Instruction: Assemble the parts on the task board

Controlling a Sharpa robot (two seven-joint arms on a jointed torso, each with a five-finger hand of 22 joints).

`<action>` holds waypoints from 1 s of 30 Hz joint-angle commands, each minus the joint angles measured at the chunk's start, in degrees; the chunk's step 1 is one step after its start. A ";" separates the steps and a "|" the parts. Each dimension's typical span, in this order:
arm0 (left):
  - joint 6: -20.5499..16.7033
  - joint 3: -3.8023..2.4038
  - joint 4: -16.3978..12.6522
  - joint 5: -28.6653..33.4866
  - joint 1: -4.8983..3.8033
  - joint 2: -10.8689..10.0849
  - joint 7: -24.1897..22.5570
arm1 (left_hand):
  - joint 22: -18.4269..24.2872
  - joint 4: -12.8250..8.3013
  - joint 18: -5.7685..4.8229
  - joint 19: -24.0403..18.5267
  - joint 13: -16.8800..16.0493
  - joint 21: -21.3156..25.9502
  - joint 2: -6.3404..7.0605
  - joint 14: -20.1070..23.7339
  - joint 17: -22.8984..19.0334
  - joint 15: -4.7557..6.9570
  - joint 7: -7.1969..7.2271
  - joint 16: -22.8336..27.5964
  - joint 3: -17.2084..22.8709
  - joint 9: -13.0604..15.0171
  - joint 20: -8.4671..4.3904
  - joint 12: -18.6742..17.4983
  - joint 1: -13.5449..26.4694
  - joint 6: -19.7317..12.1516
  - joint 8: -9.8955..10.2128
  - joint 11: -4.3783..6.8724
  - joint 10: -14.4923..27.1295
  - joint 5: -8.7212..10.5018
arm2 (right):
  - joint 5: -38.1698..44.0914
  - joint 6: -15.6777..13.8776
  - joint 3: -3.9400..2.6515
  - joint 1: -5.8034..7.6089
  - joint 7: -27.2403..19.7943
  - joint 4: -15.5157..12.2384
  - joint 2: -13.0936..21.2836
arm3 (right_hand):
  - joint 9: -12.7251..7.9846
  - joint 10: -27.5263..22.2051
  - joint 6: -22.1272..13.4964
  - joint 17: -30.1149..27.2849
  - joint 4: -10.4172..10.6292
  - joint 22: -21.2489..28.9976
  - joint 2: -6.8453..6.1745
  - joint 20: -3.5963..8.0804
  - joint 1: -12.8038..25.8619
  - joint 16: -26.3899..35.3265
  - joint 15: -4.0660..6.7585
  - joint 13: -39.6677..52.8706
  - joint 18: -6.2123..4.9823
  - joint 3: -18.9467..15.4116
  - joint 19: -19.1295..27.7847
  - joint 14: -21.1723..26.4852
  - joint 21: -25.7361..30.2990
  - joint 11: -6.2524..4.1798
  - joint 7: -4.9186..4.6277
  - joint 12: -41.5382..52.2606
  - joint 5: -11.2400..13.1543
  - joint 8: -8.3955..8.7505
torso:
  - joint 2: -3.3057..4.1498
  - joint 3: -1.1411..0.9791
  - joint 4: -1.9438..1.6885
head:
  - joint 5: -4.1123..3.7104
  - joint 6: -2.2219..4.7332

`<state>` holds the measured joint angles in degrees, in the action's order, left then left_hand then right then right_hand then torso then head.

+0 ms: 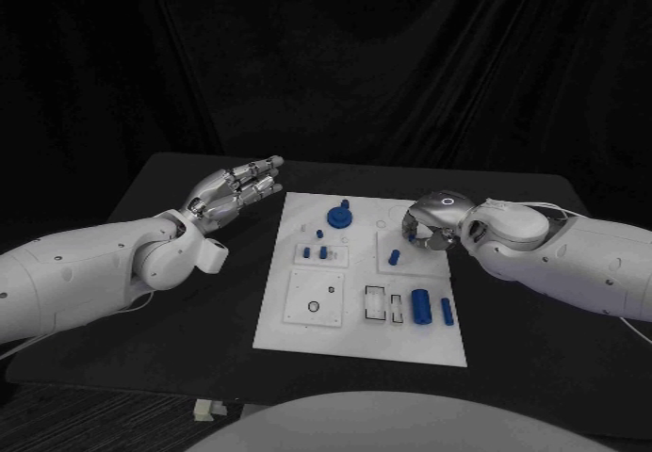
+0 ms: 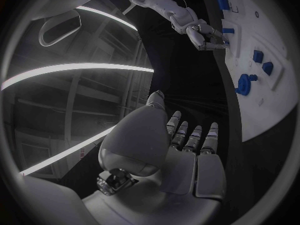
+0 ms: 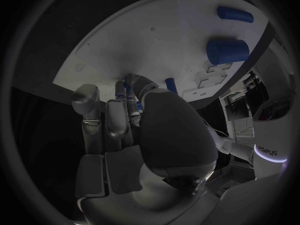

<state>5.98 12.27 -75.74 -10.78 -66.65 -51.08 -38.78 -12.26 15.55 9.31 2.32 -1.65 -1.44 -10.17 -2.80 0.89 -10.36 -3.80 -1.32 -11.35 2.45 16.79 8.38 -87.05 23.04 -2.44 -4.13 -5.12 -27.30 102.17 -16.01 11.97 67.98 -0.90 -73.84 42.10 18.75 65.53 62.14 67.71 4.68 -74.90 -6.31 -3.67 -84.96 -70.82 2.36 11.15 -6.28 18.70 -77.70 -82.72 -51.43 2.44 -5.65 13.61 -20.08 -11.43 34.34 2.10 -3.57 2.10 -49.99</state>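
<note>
While the left hand (image 1: 234, 191) hovered open beside the board (image 1: 313, 330), the right hand (image 1: 432, 224), fingers curled over a standing peg (image 1: 394, 255), grasp indeterminate, should lift slowly and vertically

L hand (image 1: 239, 191) flat, R hand (image 1: 432, 223) curled

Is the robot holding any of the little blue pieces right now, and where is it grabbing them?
The left hand holds nothing; its fingers are spread beside the task board. The right hand is curled over the board by a small blue part, but any hold cannot be told.
</note>
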 commanded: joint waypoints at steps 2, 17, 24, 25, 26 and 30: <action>0.98 -0.06 0.11 0.47 0.13 0.16 -9.18 | -0.25 -0.59 0.73 0.61 -0.09 -0.42 0.00 -0.53 0.10 -0.24 -0.13 -0.39 0.19 0.04 0.06 0.30 -0.94 0.20 0.00 -0.52 -0.05 -0.52 | -0.94 -4.60 -0.10 0.34 -0.45 -1.23 0.94 | 1.29 0.73 0.45 -0.37 -0.61 -6.57 0.60 0.10 -0.42 0.34 0.18 -0.01 -0.18 -0.04 -0.34 -0.05 -0.24 -0.01 -0.19 0.26 -0.40 -0.32 | -0.02 0.02 0.02 | 0.28 -0.01; 0.58 -0.05 0.51 0.47 0.29 0.42 -8.52 | -1.60 -0.76 0.41 1.74 -0.19 -0.86 0.20 -1.37 0.28 -0.98 -0.89 -1.07 0.27 0.19 0.13 1.00 -1.31 1.45 -0.18 -1.02 -0.55 -1.15 | -1.15 -7.01 -0.10 5.63 1.27 -9.59 5.27 | 1.52 1.26 0.48 -0.98 -0.68 -6.53 0.50 -0.16 -0.30 0.87 -0.28 -0.26 -0.11 -0.11 -0.30 0.11 -0.15 0.11 -0.36 -0.06 -0.38 -0.33 | -0.12 0.12 0.05 | 0.51 -0.01; 0.91 -0.05 0.43 0.47 0.52 0.39 -8.34 | -1.38 -0.77 0.37 1.70 -0.18 -0.82 0.17 -1.33 0.27 -0.98 -0.95 -1.06 0.30 0.18 0.13 0.96 -1.36 1.44 -0.18 -1.02 -0.52 -1.17 | -2.51 -4.66 -0.09 6.28 1.90 -15.21 6.28 | 1.57 1.45 0.24 -1.09 -0.71 -6.53 0.47 -0.38 -0.28 0.95 -0.64 -0.48 -0.07 -0.10 -0.30 0.09 -0.18 0.24 -0.56 -0.38 -0.08 -0.15 | -0.11 0.17 -0.02 | 1.10 -0.01; 0.93 -0.05 0.44 0.47 0.57 0.38 -8.31 | -1.38 -0.77 0.37 1.70 -0.18 -0.82 0.17 -1.33 0.27 -0.98 -0.95 -1.06 0.30 0.18 0.13 0.96 -1.36 1.44 -0.18 -1.02 -0.52 -1.17 | -2.61 -3.91 -0.09 6.20 1.99 -16.16 6.31 | 1.57 1.47 0.16 -1.06 -0.73 -6.53 0.47 -0.43 -0.29 0.92 -0.71 -0.53 -0.07 -0.08 -0.30 0.07 -0.16 0.30 -0.63 -0.46 -0.06 -0.10 | -0.12 0.19 -0.03 | 1.15 -0.01; 0.95 -0.05 0.45 0.47 0.61 0.37 -8.29 | -1.38 -0.77 0.37 1.70 -0.18 -0.82 0.17 -1.33 0.27 -0.98 -0.95 -1.06 0.30 0.18 0.13 0.96 -1.36 1.44 -0.18 -1.02 -0.52 -1.17 | -2.62 -3.30 -0.09 6.10 2.06 -16.86 6.27 | 1.56 1.51 -0.01 -1.08 -0.81 -6.52 0.44 -0.51 -0.36 0.92 -0.82 -0.62 -0.07 -0.04 -0.28 0.06 -0.13 0.41 -0.75 -0.59 -0.04 0.04 | -0.10 0.18 -0.05 | 1.24 -0.01; 1.03 -0.05 0.46 0.47 0.87 0.39 -8.24 | -1.29 -0.81 0.32 1.69 -0.18 -0.80 0.16 -1.31 0.26 -0.98 -1.00 -1.07 0.34 0.19 0.13 0.96 -1.43 1.48 -0.18 -1.03 -0.51 -1.23 | -2.09 -0.76 -0.09 5.19 2.22 -19.44 5.32 | 1.54 1.55 -0.23 -1.28 -0.97 -6.41 0.44 -0.63 -0.54 1.08 -0.95 -0.76 -0.16 0.09 -0.10 0.12 0.37 0.54 -0.89 -0.82 -0.06 0.24 | -0.09 0.20 -0.10 | 1.65 -0.01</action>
<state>6.27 12.27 -75.19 -10.76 -65.89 -50.78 -38.81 -13.59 14.91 9.30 3.85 -1.78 -1.98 -9.89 -3.82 1.14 -11.38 -4.62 -2.20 -11.03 2.56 16.89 9.05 -87.82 24.27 -2.44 -4.63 -5.63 -28.24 100.06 -19.75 11.90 73.53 -0.12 -92.70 47.61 20.28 66.93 62.01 66.50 3.86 -74.93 -6.15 -3.88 -85.34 -70.03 1.81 10.48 -6.28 18.74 -77.90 -82.59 -51.38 2.84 -6.17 13.07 -20.30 -11.51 34.22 2.29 -3.61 3.57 -49.99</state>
